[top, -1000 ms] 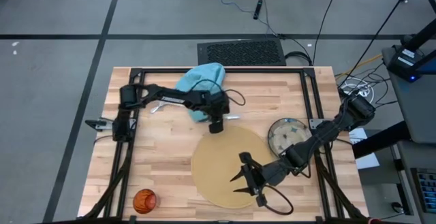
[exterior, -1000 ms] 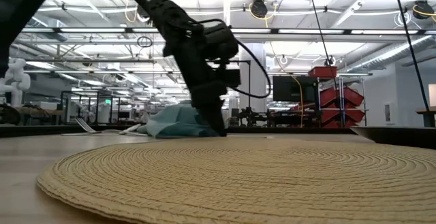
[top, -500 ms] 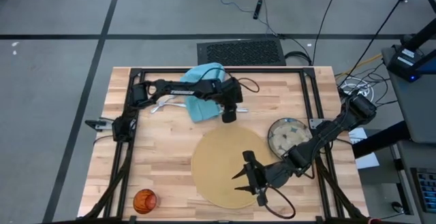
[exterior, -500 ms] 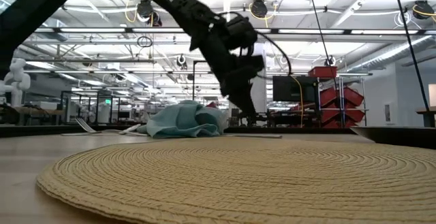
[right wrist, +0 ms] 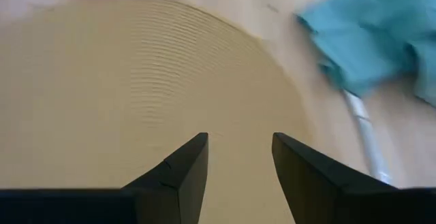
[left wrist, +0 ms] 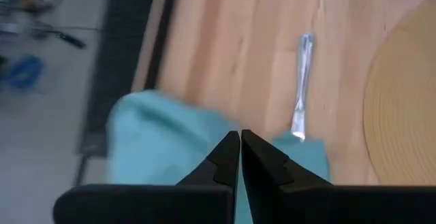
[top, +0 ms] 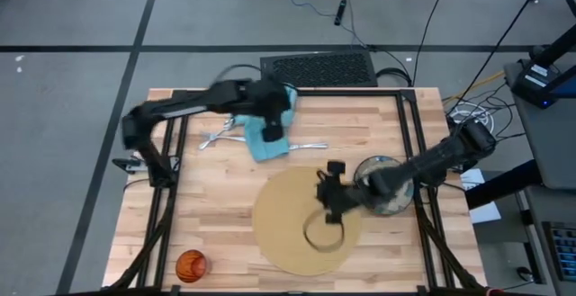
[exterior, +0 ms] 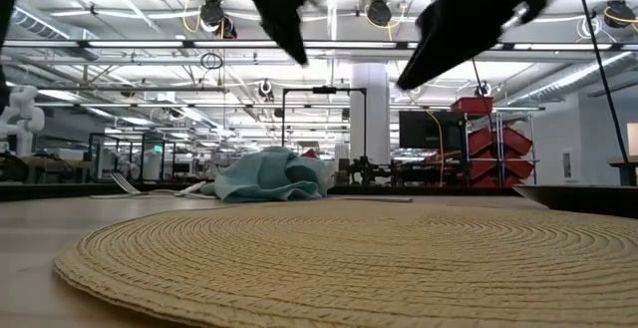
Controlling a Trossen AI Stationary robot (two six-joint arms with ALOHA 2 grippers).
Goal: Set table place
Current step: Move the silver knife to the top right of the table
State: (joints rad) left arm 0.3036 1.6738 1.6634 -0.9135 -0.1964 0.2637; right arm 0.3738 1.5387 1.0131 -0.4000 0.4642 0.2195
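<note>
The round tan mat [top: 297, 228] lies on the table [top: 207, 206], near its front edge. The teal napkin [top: 267, 125] lies bunched at the far side, and the knife [top: 308, 145] lies flat beside it, with more cutlery [top: 214, 139] to its left. The patterned plate lies right of the mat, partly under my right arm. An orange cup [top: 191, 264] stands at the front left. My left gripper [left wrist: 240, 142] hangs shut, high above the napkin [left wrist: 157, 142]. My right gripper [right wrist: 238, 149] is open over the mat [right wrist: 122, 81], holding nothing.
Black frame rails [top: 175, 206] run along the table's left, right and far sides. In the low view both arms cross the top of the picture, well above the mat [exterior: 349, 258] and the napkin [exterior: 269, 178].
My left gripper has stayed shut and risen steeply from the table beside the knife. It has swung toward the far left, over the napkin. My right gripper has stayed open, gone from the mat's near edge toward the far edge, and tipped downward. The knife stays flat on the table.
</note>
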